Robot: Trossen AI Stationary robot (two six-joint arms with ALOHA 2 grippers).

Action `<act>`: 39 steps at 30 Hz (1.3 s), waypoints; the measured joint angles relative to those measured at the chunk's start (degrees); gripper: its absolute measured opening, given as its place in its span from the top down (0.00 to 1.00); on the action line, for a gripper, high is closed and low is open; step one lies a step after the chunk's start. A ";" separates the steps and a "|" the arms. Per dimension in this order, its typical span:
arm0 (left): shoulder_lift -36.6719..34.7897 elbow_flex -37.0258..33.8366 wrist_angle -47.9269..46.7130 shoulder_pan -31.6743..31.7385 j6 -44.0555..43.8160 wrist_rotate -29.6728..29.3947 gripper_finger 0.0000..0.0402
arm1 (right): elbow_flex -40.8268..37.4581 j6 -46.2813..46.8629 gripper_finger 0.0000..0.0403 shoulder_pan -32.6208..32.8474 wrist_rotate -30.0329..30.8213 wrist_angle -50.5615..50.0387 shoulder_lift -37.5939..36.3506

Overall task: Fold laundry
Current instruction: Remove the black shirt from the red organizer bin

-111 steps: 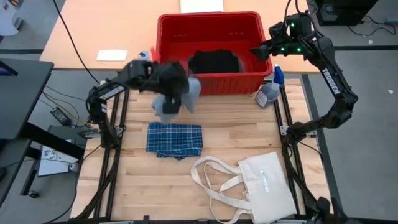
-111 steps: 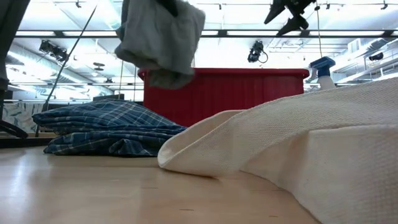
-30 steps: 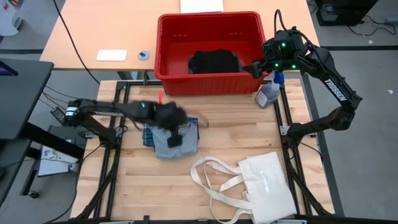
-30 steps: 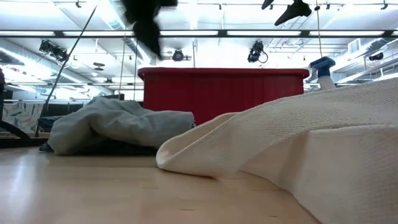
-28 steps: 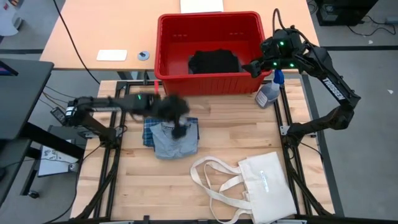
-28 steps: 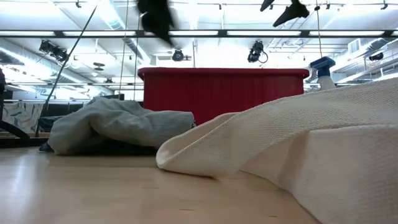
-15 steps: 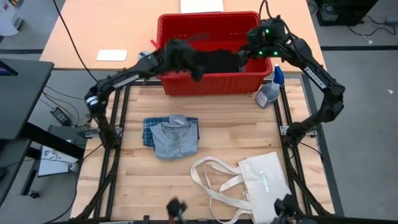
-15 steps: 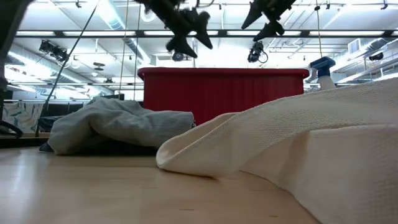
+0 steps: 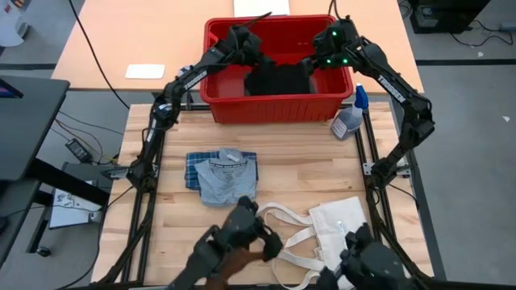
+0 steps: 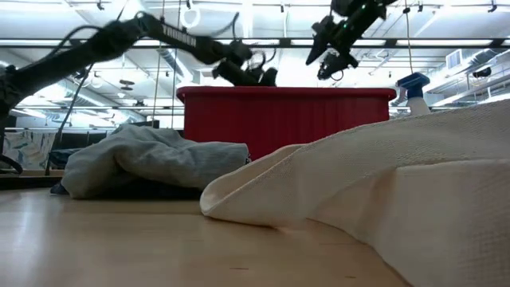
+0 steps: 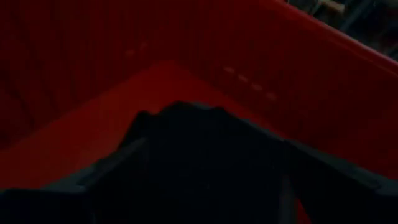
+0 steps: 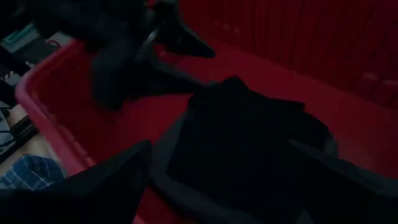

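Both arms have swung over the red bin (image 9: 278, 109). Left pincer (image 9: 242, 50) and right pincer (image 9: 316, 60), both wide, flank the black garment (image 9: 276, 80); left looks slightly nearer.

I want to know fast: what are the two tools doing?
Left tool: open, holding nothing, over the red bin.
Right tool: open, holding nothing, above the black piece.

I work in a robotics lab or test hall, not a home. Evidence: my two arms are mounted on a black metal frame (image 9: 150, 201) around a bare wooden table (image 9: 290, 181). Beyond my fingers, long strip lights (image 10: 263, 42) and ceiling-hung spotlights (image 10: 329, 65) cover an open hall. Loose cables (image 9: 76, 133) run across the grey floor beside a plain desk (image 9: 137, 36).
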 joint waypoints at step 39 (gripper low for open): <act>14.08 -0.37 1.27 4.37 2.59 5.27 0.96 | -0.02 4.04 0.14 1.49 -6.47 3.01 5.82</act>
